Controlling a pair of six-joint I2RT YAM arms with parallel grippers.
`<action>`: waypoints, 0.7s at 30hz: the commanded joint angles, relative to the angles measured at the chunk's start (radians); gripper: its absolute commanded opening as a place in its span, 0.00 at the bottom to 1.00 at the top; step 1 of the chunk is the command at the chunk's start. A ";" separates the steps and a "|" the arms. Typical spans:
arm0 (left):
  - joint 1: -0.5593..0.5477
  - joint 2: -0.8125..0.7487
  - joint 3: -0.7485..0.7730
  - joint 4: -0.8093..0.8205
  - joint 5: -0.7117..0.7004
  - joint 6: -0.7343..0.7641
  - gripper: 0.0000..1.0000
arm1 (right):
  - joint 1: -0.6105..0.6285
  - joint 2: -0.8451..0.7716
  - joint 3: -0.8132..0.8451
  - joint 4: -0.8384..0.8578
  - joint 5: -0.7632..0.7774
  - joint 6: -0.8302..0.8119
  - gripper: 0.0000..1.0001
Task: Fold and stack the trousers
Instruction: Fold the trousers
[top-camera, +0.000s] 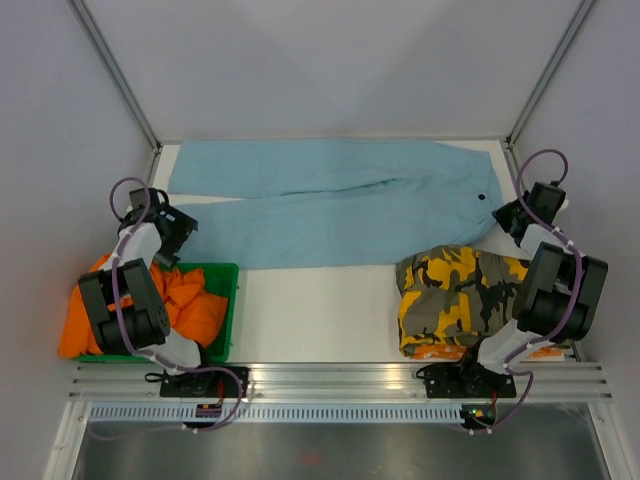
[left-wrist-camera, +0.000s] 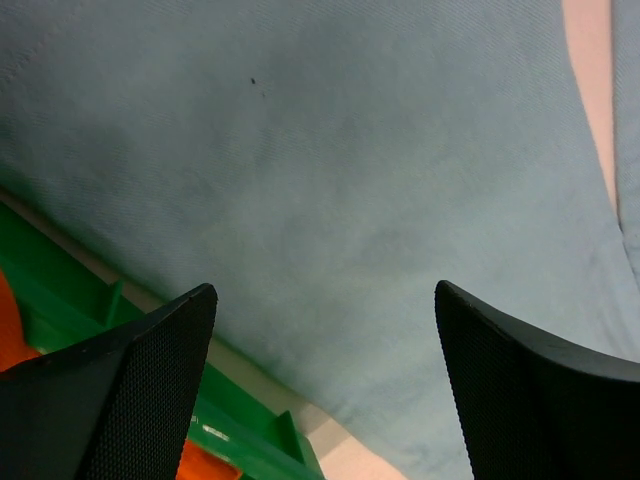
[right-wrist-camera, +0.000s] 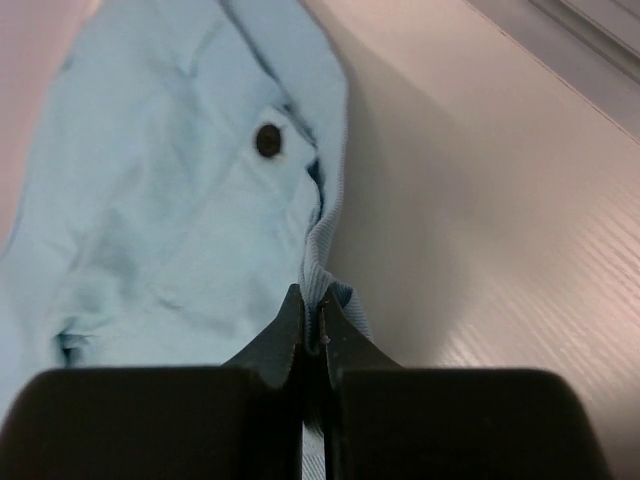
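Light blue trousers (top-camera: 330, 200) lie spread flat across the back of the table, legs to the left, waist to the right. My right gripper (top-camera: 508, 213) is shut on the ribbed waistband edge (right-wrist-camera: 318, 268) near a dark button (right-wrist-camera: 267, 139). My left gripper (top-camera: 183, 228) is open just above the lower leg's cuff end (left-wrist-camera: 330, 200), with nothing between its fingers. Folded camouflage trousers (top-camera: 460, 295) lie at the front right. Orange trousers (top-camera: 185, 305) sit in and over the green bin.
A green bin (top-camera: 222, 275) stands at the front left, its rim under my left gripper in the left wrist view (left-wrist-camera: 230, 420). A metal rail (top-camera: 340, 380) runs along the near edge. White walls enclose the table.
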 joint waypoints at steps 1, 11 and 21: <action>-0.002 0.100 0.092 -0.088 -0.102 -0.033 0.94 | 0.012 -0.065 0.063 -0.002 -0.048 0.010 0.00; -0.009 0.310 0.224 -0.111 -0.143 0.017 0.92 | 0.015 -0.048 0.038 0.022 -0.038 0.017 0.00; -0.025 0.369 0.206 -0.100 -0.214 -0.020 0.34 | 0.015 -0.017 0.068 0.006 -0.035 0.014 0.00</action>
